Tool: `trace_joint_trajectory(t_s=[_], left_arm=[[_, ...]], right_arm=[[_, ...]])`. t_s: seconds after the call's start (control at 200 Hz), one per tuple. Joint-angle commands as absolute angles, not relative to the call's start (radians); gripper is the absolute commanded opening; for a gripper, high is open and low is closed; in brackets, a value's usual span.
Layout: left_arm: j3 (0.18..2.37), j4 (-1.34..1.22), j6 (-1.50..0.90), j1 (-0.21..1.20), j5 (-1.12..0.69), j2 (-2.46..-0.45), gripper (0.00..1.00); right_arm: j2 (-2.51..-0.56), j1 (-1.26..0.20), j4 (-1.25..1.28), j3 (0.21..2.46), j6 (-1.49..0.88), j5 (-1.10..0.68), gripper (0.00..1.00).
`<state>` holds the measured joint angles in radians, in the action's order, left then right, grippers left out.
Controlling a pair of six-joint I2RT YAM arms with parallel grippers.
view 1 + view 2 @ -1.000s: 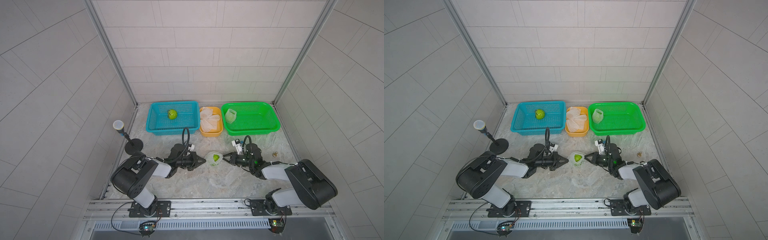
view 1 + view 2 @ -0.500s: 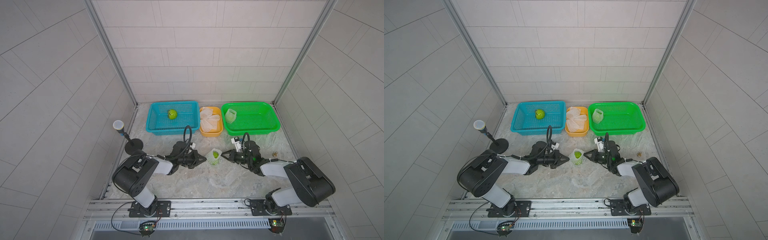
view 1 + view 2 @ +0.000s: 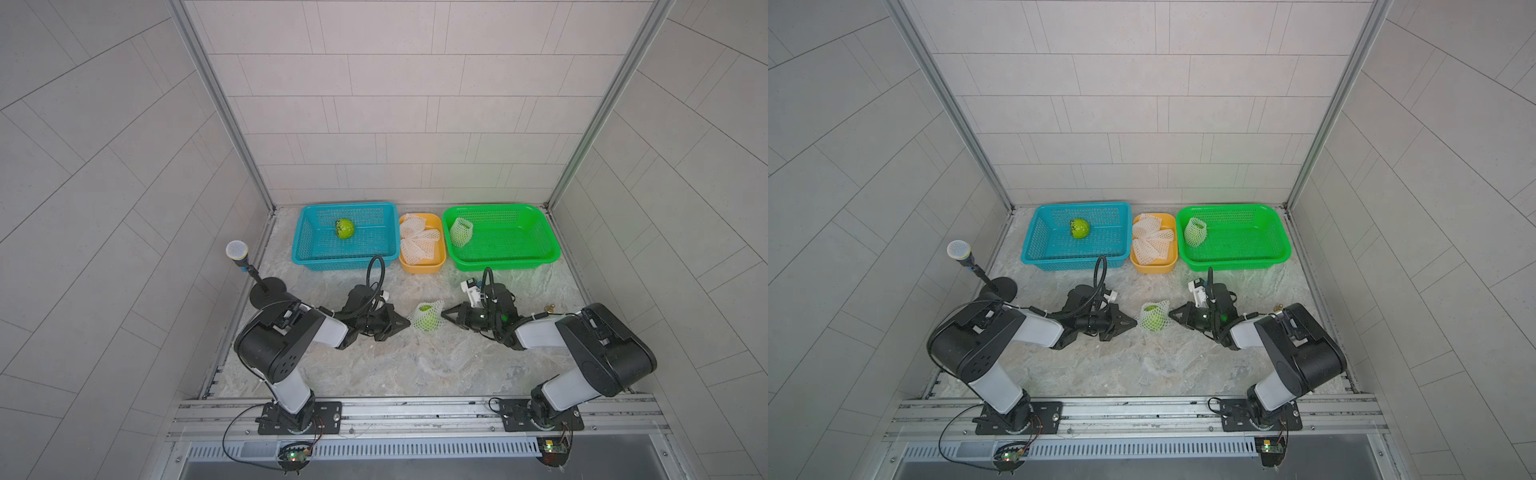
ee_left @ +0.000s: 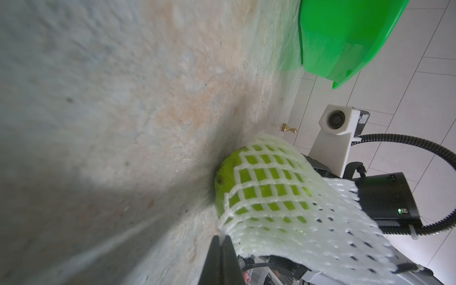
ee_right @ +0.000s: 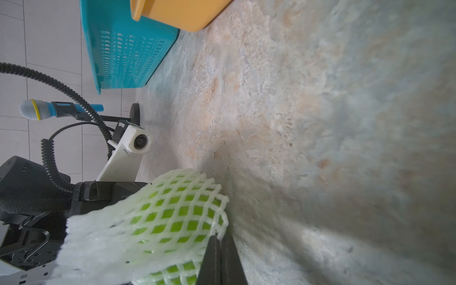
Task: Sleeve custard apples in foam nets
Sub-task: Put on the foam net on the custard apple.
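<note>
Beneath its foam net point(image 4: 333, 222), the custard apple point(image 4: 228, 172) sits half hidden.

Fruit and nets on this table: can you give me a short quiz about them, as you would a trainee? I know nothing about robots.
1. True or false: the blue basket holds two bare fruits.
2. Where do the spare nets lie? A) in the blue basket B) in the orange tub C) in the green basket
3. Fill in: the left pincer and the right pincer are both shut on the edge of the ___ around the middle fruit.
Key: 1 false, it holds one bare fruit. 2 B; the green basket holds only a sleeved fruit. 3 net.
</note>
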<state>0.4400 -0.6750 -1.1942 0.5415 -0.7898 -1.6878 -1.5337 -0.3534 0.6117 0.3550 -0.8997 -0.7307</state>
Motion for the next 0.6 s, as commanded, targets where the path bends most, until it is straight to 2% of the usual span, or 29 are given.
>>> trace_joint_trajectory(t_s=[0.0,0.18,0.595], left_arm=[[0.463,-0.66,-1.163,0.544,-0.809,-1.701,0.01],[0.482,-0.604,-1.13,0.554,-0.811,-1.706,0.01],[0.539,-0.371,-0.997,0.578,-0.779,-1.669,0.01]], right_arm=[[-1.534,-0.36,0.55,0.36,-0.85,-0.709,0.0],[-1.546,-0.376,0.48,0.374,-0.796,-0.697,0.0],[-1.58,-0.428,0.536,0.38,-0.804,-0.67,0.0]])
